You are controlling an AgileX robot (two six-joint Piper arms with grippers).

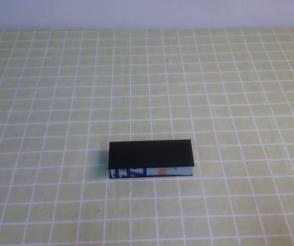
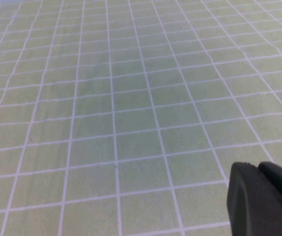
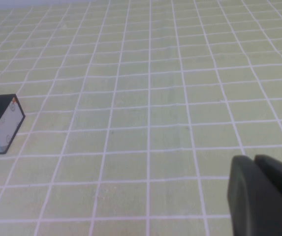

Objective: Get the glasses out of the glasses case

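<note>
Glasses case [image 1: 151, 159] shut, glasses unseen; lid to lift first, base pinned. Left gripper [image 2: 264, 196], right gripper [image 3: 264, 194] parked off it; both shut, empty

Closed black-lidded glasses case [image 1: 151, 159] lies flat mid-table.

A table [image 1: 229, 92] covered in pale yellow-green cloth with a white square grid fills the high view. Along its far edge runs a plain, pale bluish-white wall [image 1: 147, 13]. Lighting is soft and even.
</note>
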